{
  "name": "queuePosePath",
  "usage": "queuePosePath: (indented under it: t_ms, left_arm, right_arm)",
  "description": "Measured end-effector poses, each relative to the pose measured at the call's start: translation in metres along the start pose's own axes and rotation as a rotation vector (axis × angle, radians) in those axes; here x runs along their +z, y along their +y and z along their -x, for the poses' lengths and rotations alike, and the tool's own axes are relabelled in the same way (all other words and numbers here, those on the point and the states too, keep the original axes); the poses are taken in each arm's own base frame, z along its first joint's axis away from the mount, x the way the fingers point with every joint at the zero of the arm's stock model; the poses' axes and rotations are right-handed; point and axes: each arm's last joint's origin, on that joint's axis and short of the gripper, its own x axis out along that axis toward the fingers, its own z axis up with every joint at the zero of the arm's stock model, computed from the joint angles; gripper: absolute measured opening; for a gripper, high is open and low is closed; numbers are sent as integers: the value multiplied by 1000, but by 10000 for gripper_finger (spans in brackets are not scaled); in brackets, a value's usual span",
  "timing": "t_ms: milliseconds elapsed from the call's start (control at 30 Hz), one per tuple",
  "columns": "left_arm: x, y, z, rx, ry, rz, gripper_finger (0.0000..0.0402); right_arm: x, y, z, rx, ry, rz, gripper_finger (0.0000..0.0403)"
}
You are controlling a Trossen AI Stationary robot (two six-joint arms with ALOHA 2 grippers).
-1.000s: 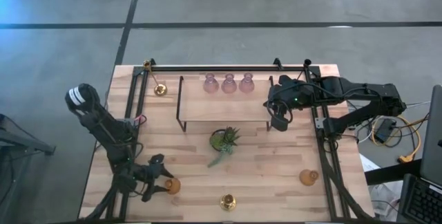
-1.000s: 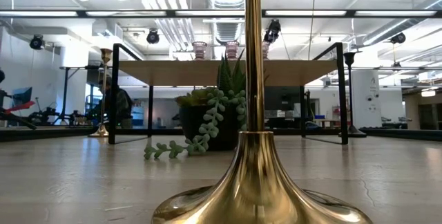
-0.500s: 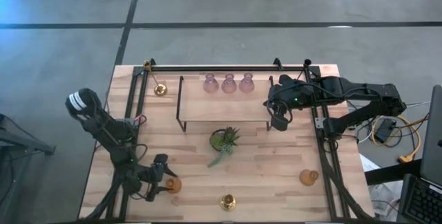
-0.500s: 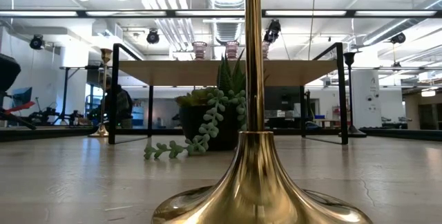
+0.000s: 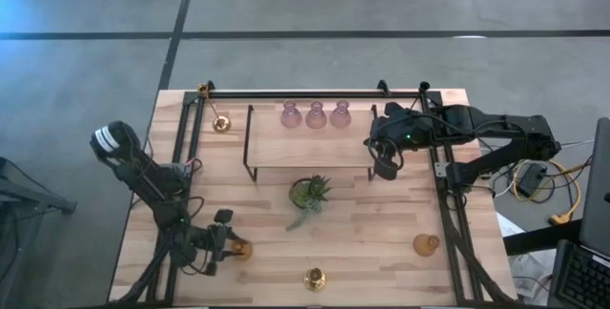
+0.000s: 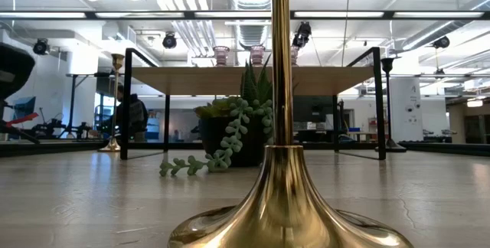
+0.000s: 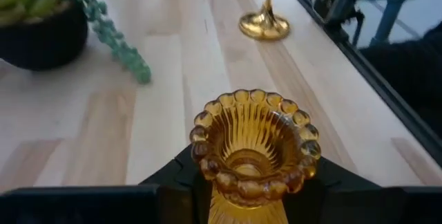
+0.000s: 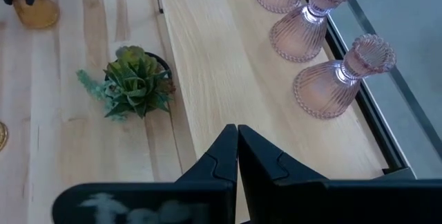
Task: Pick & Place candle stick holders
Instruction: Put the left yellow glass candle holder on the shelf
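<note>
An amber glass candle stick holder (image 5: 239, 249) stands near the table's front left, and my left gripper (image 5: 225, 245) is shut on it; it also shows in the left wrist view (image 7: 255, 148). My right gripper (image 5: 384, 168) is shut and empty above the right end of the wooden shelf (image 5: 310, 147). Three pale pink holders (image 5: 315, 114) stand on the shelf's far edge. A second amber holder (image 5: 425, 244) stands front right. One brass holder (image 5: 315, 278) stands at the front edge, another (image 5: 221, 123) far left. A black holder (image 6: 387, 102) shows right of the shelf. My left gripper pinches the amber holder between its two fingers (image 7: 181, 177), below the beaded rim (image 7: 207, 172). The fingers come level from the table's left side. The holder is upright; its base is hidden by the rim and fingers.
A small green potted plant (image 5: 310, 193) stands mid-table in front of the shelf. Black rails (image 5: 186, 156) run along the table's left, right and far sides. A person (image 6: 132, 118) shows in the room behind the table.
My left gripper has gone toward the table's right edge up to the amber holder, and its fingers have shut on the holder. The holder has stayed upright but has shifted slightly toward the table's right and far sides.
</note>
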Motion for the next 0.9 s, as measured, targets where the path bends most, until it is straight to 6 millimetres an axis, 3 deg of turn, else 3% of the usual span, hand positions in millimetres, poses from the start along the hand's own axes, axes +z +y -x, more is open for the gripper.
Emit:
queuePosePath:
  t_ms: [167, 333, 567, 900]
  left_arm:
    - [14, 11, -7, 47, -51, 72, 128]
    - [41, 34, -13, 77, -103, 177, 128]
    - [105, 70, -23, 121, -212, 166, 128]
    - [201, 133, -22, 438, -178, 65, 128]
  right_arm:
    - [0, 0, 0, 0, -2, 7, 8]
    - [1, 0, 0, 3, -14, 4, 8]
    - [1, 0, -1, 4, -11, 5, 8]
    - [-1, 0, -1, 9, 17, 17, 8]
